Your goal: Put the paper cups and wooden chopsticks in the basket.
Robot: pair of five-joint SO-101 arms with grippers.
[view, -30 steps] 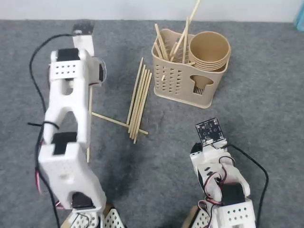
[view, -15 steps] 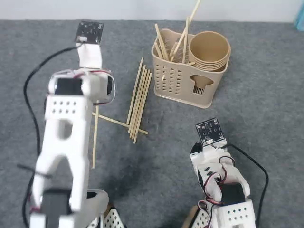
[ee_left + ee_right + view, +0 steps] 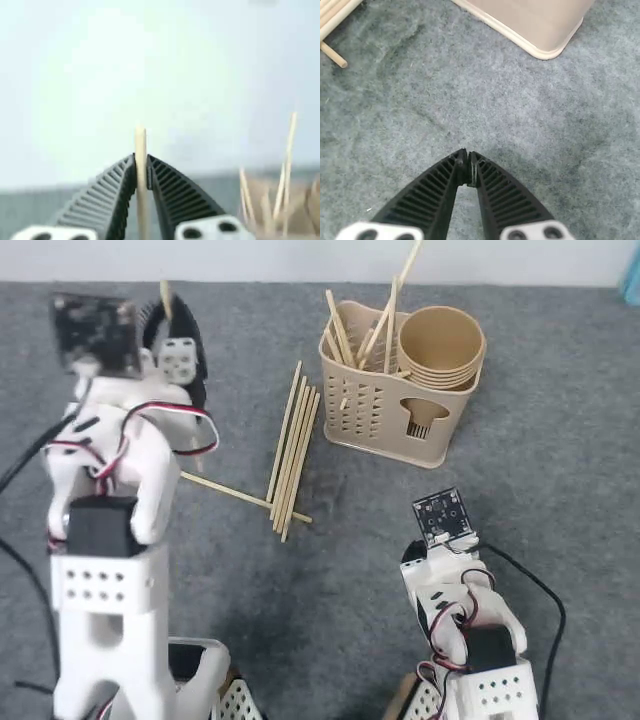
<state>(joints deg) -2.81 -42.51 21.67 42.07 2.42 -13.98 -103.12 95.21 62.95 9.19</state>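
My left gripper point(image 3: 141, 172) is raised high above the carpet, shut on one wooden chopstick point(image 3: 141, 142) that stands upright between its fingers. In the high view this gripper point(image 3: 168, 328) is at the far left with the chopstick's tip point(image 3: 165, 292) poking up. The beige basket point(image 3: 375, 410) at the back holds stacked paper cups point(image 3: 440, 340) and several chopsticks point(image 3: 345, 335). A bundle of loose chopsticks point(image 3: 292, 445) lies left of the basket, with one more point(image 3: 235, 496) crossing under it. My right gripper point(image 3: 467, 167) is shut on nothing, low over the carpet in front of the basket point(image 3: 535, 20).
Grey carpet covers the table. The right arm's base point(image 3: 470, 640) sits at the front right. Bare carpet lies between the right arm and the bundle. Basket chopsticks point(image 3: 287, 150) lean up beyond my left gripper.
The left arm has lifted the chopstick it already held and swung it upright. The right arm has not moved.
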